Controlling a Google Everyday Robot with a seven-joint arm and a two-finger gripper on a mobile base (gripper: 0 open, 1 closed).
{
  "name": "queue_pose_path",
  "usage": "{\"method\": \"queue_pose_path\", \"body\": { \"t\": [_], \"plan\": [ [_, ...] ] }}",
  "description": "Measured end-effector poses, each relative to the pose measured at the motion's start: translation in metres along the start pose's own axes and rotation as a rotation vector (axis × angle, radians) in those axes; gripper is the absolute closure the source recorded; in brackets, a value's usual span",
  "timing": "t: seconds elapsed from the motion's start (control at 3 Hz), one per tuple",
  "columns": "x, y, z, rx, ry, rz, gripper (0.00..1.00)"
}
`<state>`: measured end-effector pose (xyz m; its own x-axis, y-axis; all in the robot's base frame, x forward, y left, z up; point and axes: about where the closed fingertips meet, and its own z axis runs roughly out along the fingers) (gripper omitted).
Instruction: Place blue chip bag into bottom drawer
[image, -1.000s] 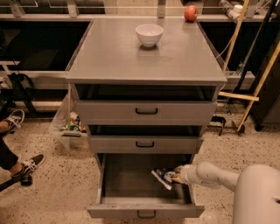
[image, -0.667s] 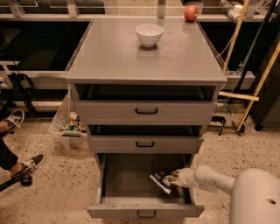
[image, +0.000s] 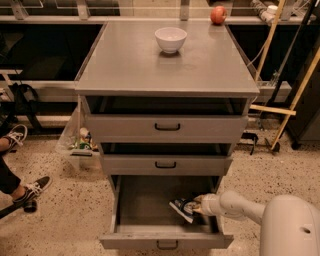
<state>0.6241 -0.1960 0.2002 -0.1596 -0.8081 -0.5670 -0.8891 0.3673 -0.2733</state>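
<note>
White plastic end effector (image: 196, 207) sits low inside the open bottom drawer (image: 145, 202), near its right wall, at the tip of an arm reaching in from the lower right of the view. You cannot tell from this view whether it is clamped or released. Touching its tip, on the side toward the left of the view, is the blue chip bag (image: 182, 208), lying over the drawer's flat grey floor, right of centre. The bag's long axis looks slanted, running from far left to near right, and its right end meets the end effector. The bag lies straight ahead of the tip and is already within the drawer, so your next move is probably to let go and pull back to the right.
</note>
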Motion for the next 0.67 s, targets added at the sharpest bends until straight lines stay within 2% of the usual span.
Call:
{"method": "queue_pose_path", "body": {
  "t": [0.67],
  "plan": [
    [0.0,0.0001,0.0001,0.0,0.0,0.0,0.35]
  ]
}}
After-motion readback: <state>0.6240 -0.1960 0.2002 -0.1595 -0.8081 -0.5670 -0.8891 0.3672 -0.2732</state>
